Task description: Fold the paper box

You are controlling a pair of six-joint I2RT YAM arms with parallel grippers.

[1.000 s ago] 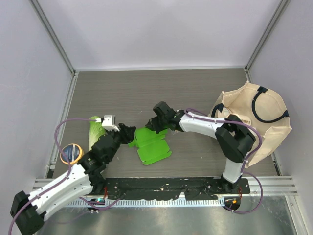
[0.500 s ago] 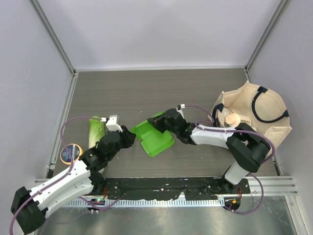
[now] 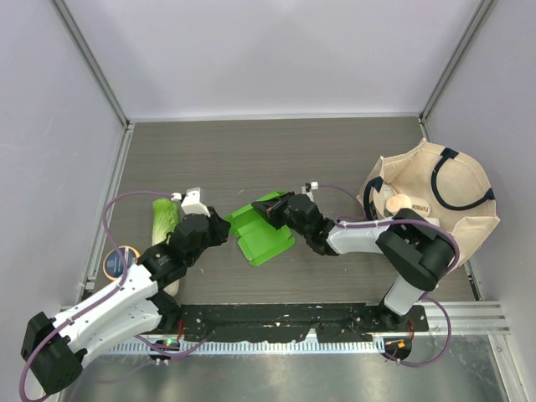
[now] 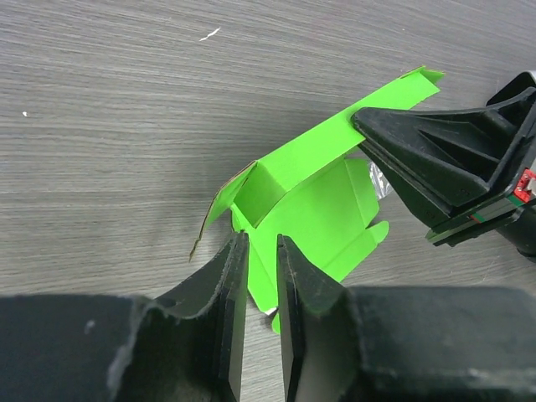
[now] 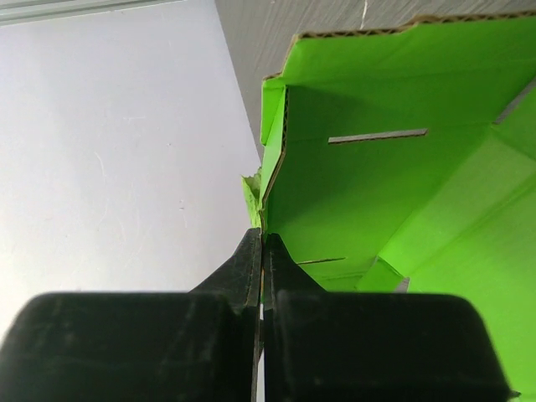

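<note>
Our right gripper has its jaws pressed together on a thin edge of the paper box. It pinches the far flap where that flap stands up from the rest of the sheet. Our left gripper faces the same box from the opposite, near-left side. Its two fingers stand a narrow gap apart with nothing in the gap.

The box sits between the two grippers on the surface. It is about midway between the left and right edges and somewhat closer to the near edge than to the far one. It is partly formed: one wall is raised along a crease, while other flaps lie spread flat.

We count two grippers and one paper box. Further out, one cabbage lies near the left edge, just beside the left arm. One round disc with an orange rim lies toward the near left corner. One beige tote bag stands open at the right edge, apart from the box, with one pale round thing at its left rim.
</note>
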